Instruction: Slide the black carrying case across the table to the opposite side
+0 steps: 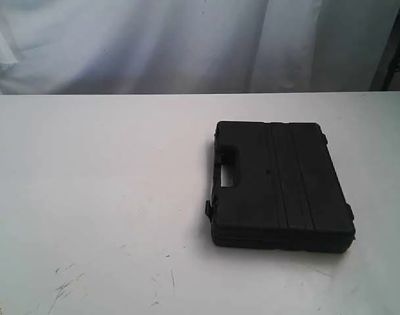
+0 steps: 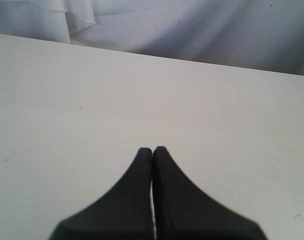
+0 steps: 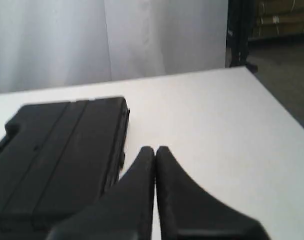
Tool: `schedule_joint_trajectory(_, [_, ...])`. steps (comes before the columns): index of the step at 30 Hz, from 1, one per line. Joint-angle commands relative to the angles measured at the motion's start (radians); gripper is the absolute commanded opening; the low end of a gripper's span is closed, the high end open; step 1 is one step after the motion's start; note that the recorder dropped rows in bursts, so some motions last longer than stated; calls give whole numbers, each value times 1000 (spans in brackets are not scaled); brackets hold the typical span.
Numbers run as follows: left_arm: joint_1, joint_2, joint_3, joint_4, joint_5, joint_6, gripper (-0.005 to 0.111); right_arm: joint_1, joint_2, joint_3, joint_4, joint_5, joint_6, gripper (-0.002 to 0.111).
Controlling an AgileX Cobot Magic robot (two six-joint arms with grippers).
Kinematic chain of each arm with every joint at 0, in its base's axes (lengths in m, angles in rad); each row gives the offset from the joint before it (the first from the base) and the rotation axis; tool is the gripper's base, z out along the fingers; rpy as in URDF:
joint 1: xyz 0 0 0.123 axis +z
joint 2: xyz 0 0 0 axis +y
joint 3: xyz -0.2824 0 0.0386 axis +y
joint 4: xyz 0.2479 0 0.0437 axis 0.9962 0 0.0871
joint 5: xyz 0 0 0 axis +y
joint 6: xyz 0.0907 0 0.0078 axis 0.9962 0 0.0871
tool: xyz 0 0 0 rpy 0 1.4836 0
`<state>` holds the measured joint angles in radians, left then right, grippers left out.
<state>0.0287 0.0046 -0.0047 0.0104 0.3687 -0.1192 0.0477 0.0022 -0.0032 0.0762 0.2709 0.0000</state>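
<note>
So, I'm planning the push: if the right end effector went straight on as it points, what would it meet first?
Likely only bare table: the right end effector points just past the case, which lies beside its line, toward the far edge. Depth is unclear.

1. The case [image 3: 57, 160] runs off the right wrist view's edge, its near corner hidden behind the right gripper [image 3: 155, 149].
2. The table [image 1: 88, 197] is cut off at the exterior view's lower edge.

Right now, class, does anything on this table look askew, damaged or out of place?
Nothing serious. The case lies flat and closed on the table, right of centre in the exterior view. The only blemish is faint dark scuffs on the white top, near left.
</note>
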Motion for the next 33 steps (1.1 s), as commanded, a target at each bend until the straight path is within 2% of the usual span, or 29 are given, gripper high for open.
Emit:
schedule_joint_trajectory(1, [1,-5,5,3,-5,-3,0,-6,-2,3,9,-235,0,0])
schedule_joint_trajectory(6, [1,-5,5,3,-5,-1,0,-6,-2,3,9,-405,0,0])
schedule_joint_trajectory(15, [1,-5,5,3,-5,-3,0,-6,-2,3,9,-434,0,0])
schedule_joint_trajectory(19, [1,-5,5,3,-5,-3,0,-6,-2,3,10,-592,24,0])
schedule_joint_trajectory(25, [1,-5,5,3,-5,-1,0,-6,13,-249,10,-459,44,0])
schedule_joint_trajectory(29, [1,-5,5,3,-5,-1,0,-6,141,-419,10,-374,55,0])
schedule_joint_trajectory(33, [1,-5,5,3,-5,-4,0,-6,340,-591,10,-186,55,0])
